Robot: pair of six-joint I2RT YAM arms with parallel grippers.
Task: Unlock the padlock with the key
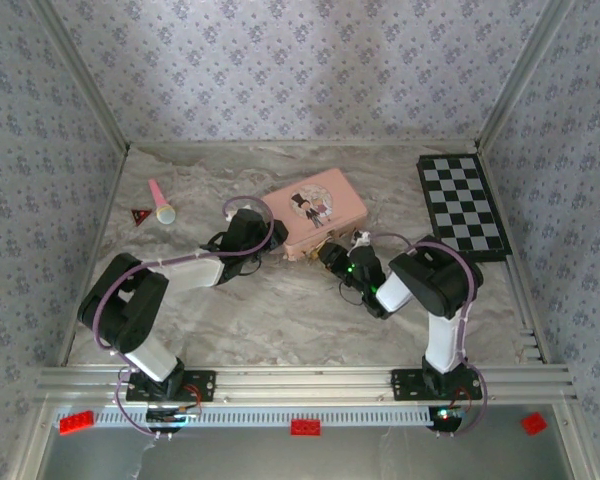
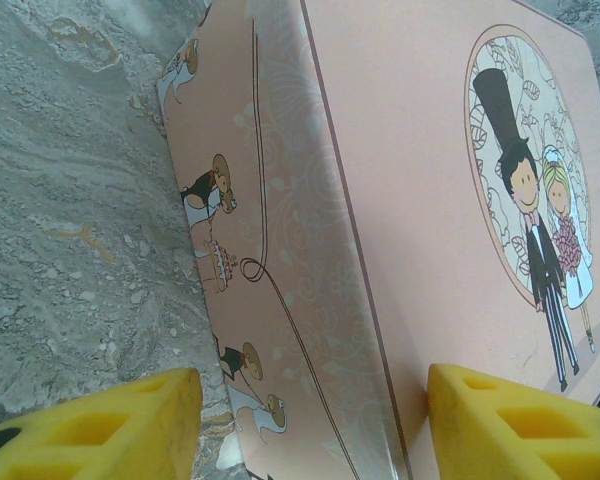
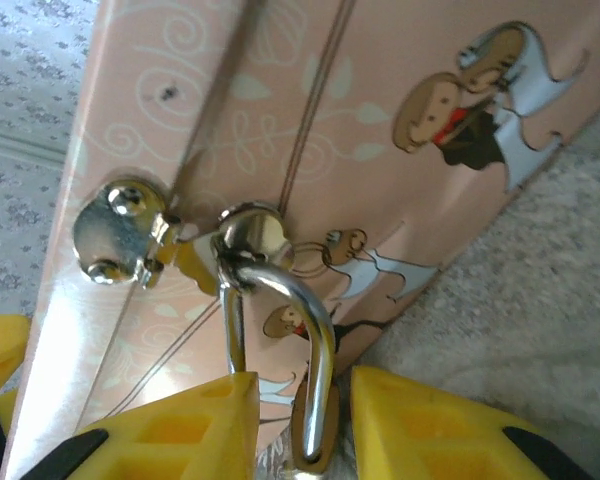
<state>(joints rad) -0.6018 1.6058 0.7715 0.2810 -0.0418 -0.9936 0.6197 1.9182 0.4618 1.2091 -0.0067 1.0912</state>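
At the tin's (image 3: 400,60) six-o'clock wall the padlock (image 3: 315,440) hangs by its shackle (image 3: 320,320) from the hasp loop (image 3: 252,232), its brass body cut off by the frame's lower edge. Right gripper (image 3: 302,440) has one yellow finger at nine and one at three o'clock of the lock, narrowly apart; whether they pinch it cannot be told. The key and keyhole cannot be made out, so the step is probably steadying the body: it should be held square, keyhole facing out, without twisting the shackle against the loop. Left gripper (image 2: 313,420), at the tin's nine-o'clock end, has its fingers spread astride the tin's edge, clamping nothing
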